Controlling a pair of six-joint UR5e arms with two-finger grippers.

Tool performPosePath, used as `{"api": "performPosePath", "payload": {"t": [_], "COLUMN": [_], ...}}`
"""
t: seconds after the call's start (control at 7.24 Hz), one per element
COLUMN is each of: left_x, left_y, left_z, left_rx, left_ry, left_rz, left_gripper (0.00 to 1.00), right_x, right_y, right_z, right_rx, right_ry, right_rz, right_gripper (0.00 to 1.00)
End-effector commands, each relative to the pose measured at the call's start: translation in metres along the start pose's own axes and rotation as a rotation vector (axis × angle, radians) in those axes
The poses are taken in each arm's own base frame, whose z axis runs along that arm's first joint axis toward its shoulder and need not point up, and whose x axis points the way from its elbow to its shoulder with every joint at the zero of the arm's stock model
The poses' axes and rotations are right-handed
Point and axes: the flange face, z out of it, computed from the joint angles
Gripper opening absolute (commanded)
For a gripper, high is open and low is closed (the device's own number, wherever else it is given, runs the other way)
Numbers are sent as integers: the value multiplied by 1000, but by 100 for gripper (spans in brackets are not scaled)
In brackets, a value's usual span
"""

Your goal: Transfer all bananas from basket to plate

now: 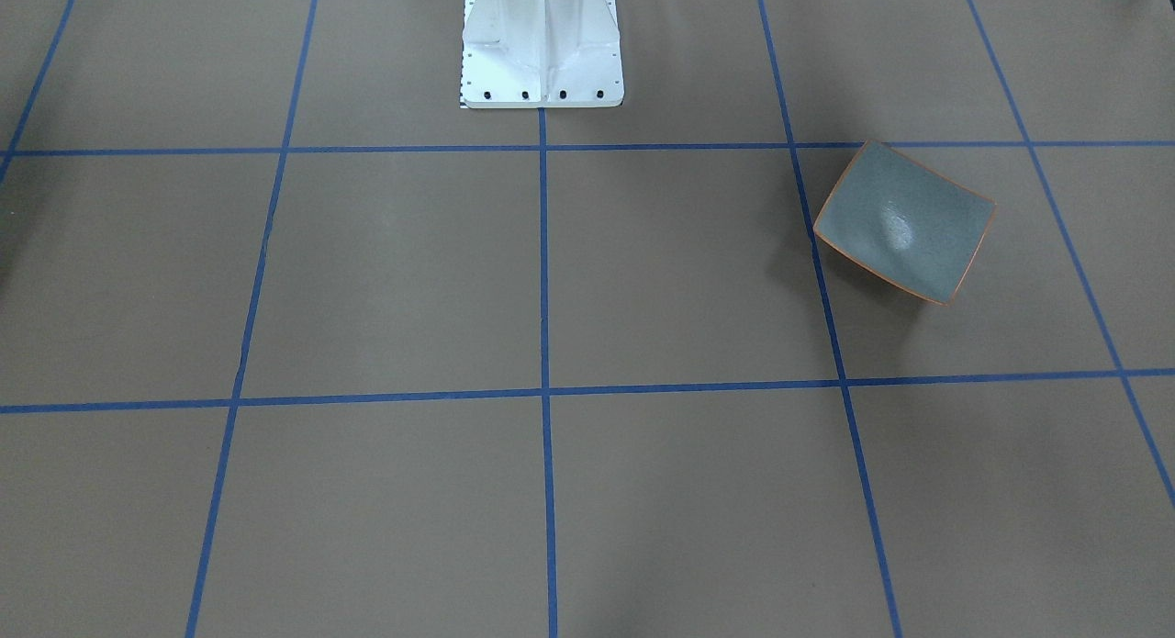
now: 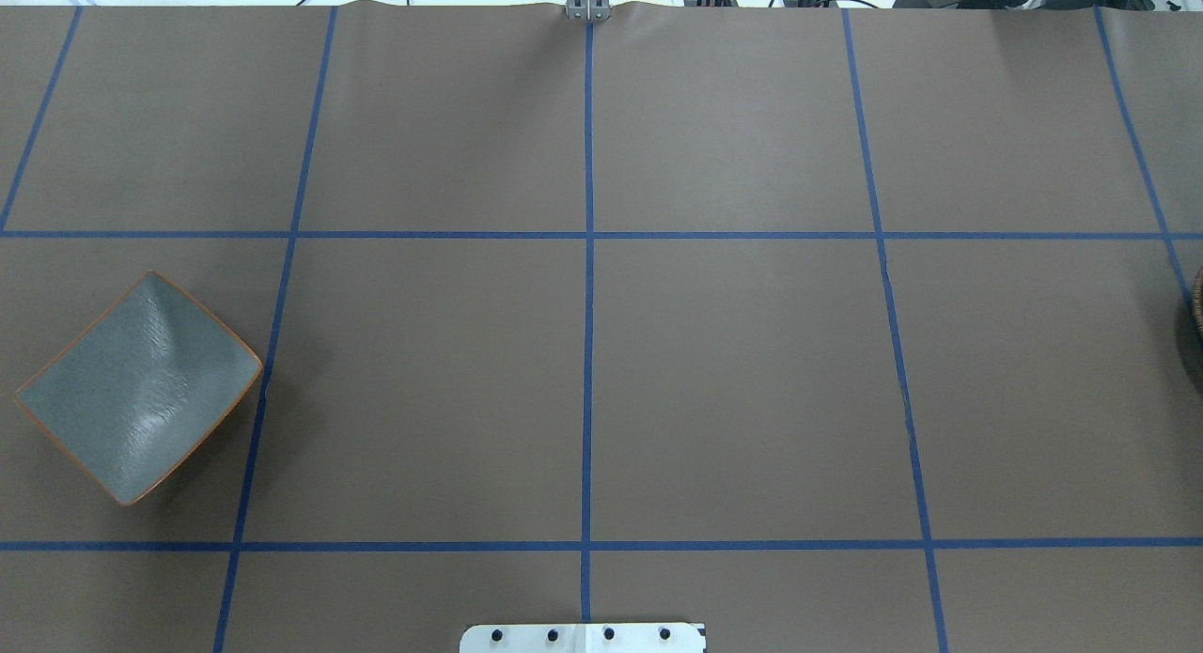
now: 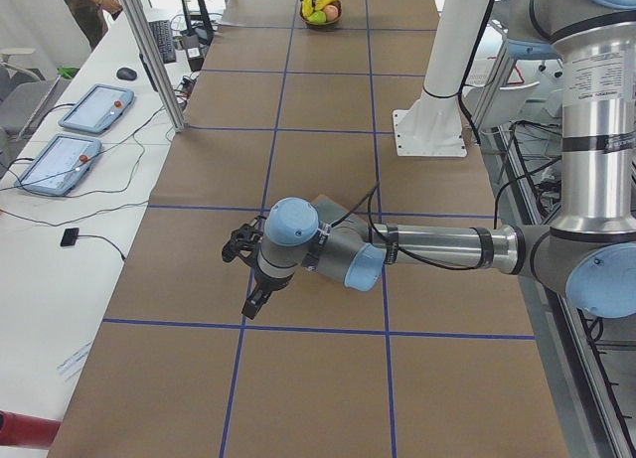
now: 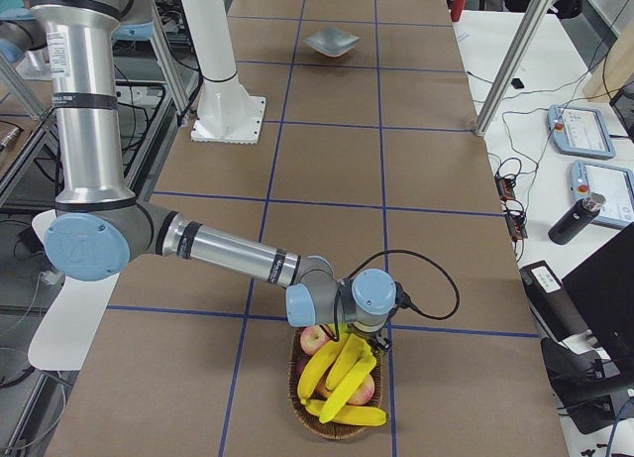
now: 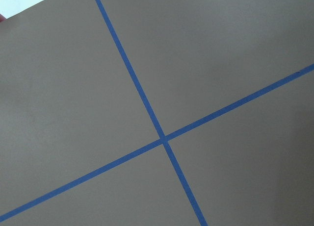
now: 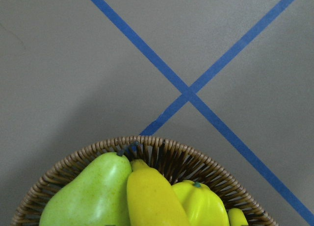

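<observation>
The bananas [image 4: 337,378] lie heaped in the wicker basket [image 4: 337,429] with a green pear [image 6: 93,196] and a reddish apple [image 4: 317,338]. They are directly under the right jaws, which point down at the basket's side nearest that arm. 3 of the bananas have their long axes running away from those jaws, upper ends close beneath them and bodies fanning out toward the end of the desk [image 2: 733,399]. The 4th lies crosswise at the side of the basket farthest from the jaws. The right jaws are parted wide and just starting to close. The plate [image 2: 141,385] sits at the other end of the desk, well apart from the right jaws and turned diamond-wise to the blue tape lines [image 2: 587,352]. It lies near the left jaws, mostly hidden behind that wrist. The left jaws hover over the desk, and they are wide open.
</observation>
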Motion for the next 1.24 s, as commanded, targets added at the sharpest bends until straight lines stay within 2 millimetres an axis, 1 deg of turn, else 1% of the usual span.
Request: {"api": "performPosePath", "payload": {"t": [0.0, 0.14, 0.28, 0.41, 0.55, 0.83, 0.97, 1.11], "left_x": [0, -1, -1, -1, -2, -2, -2, -2], "left_y": [0, 1, 1, 2, 3, 3, 3, 3], "left_z": [0, 1, 1, 2, 3, 2, 3, 3], "left_rx": [-1, -2, -2, -4, -6, -5, -6, -6], "left_ry": [0, 0, 0, 1, 1, 0, 1, 1], "left_rz": [-1, -2, -2, -4, -6, -7, -6, -6], "left_gripper": [100, 100, 100, 100, 100, 100, 100, 100], "right_x": [0, -1, -1, -3, -3, -1, 5, 9], "right_y": [5, 6, 6, 6, 4, -3, 1, -7], "right_z": [2, 2, 2, 0, -1, -7, -18, -30], "right_rx": [-9, -9, -9, -6, -2, 9, 25, 42], "right_ry": [5, 5, 6, 8, 9, 15, 29, 42], "right_rz": [3, 3, 2, -1, -7, -41, -37, -40], "right_gripper": [73, 53, 31, 11, 0, 0, 0, 0]}}
